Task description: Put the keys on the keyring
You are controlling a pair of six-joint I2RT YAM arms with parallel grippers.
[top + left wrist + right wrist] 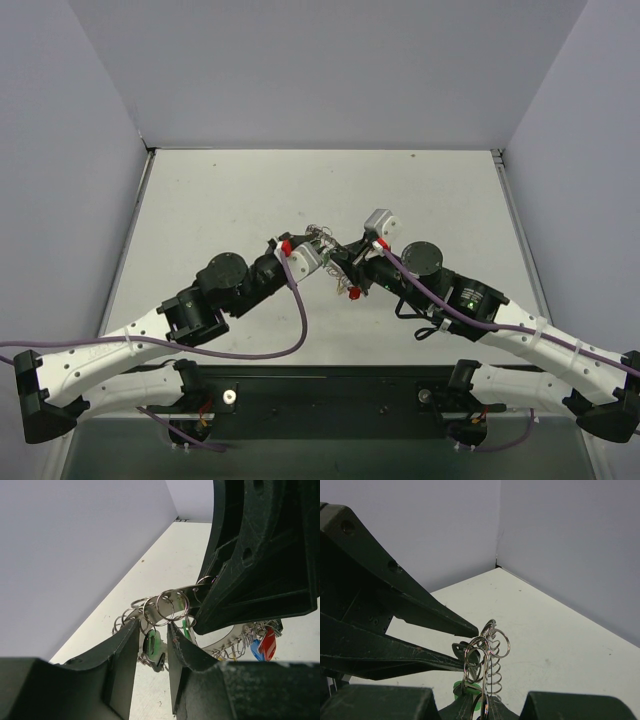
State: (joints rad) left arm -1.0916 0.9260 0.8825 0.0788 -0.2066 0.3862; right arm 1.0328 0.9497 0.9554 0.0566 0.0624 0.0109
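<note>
Both arms meet over centre of bench [230, 190]. Right pincer [480, 706] clenched on keyring [493, 672], coil band held above bench. Left pincer [153, 630] narrowed around green key [152, 644]; cannot tell whether it squeezes. Red key [268, 644] and blue key [256, 651] hang from band beside right pincer.

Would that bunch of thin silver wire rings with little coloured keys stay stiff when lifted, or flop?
Probably flop: the silver wire rings hang loosely linked. The red-headed key dangles below, so likely swings. Thin wire suggests lightness.
</note>
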